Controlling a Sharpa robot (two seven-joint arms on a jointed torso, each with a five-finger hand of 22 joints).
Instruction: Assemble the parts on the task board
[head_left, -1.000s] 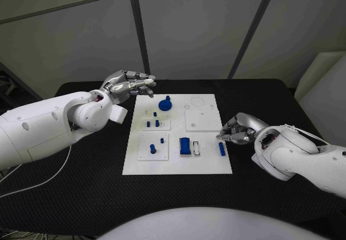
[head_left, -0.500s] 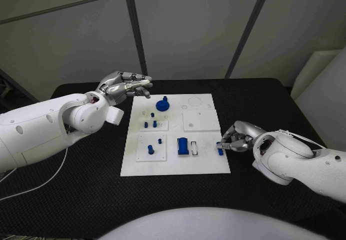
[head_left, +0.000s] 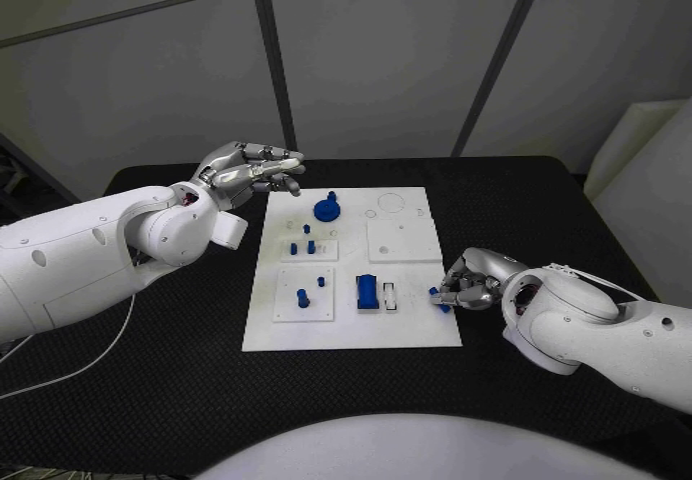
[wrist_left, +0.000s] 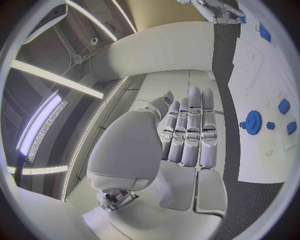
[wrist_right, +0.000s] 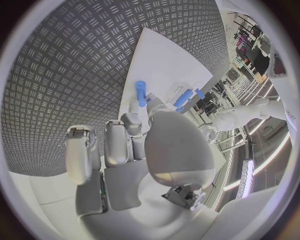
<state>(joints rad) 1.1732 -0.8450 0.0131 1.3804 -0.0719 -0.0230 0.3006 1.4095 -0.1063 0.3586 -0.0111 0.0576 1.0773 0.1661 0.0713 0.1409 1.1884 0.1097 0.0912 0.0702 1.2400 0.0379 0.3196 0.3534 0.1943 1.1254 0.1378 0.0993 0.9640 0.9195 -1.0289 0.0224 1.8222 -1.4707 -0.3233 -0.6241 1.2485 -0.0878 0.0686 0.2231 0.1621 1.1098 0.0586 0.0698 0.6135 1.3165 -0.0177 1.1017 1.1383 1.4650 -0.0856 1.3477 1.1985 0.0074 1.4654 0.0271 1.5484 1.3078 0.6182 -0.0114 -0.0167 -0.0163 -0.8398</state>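
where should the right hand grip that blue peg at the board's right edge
Judging by the pictures, grip the blue peg across its narrow sides near the middle, coming from the board's right edge. It looks long and slim, lying flat near that edge, and the right hand is already beside it there. Whether it is touching yet is unclear.

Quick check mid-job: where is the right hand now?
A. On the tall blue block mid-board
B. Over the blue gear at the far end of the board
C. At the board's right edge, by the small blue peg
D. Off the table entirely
C: the right hand sits at the right edge of the white board, its fingers beside the small blue peg.
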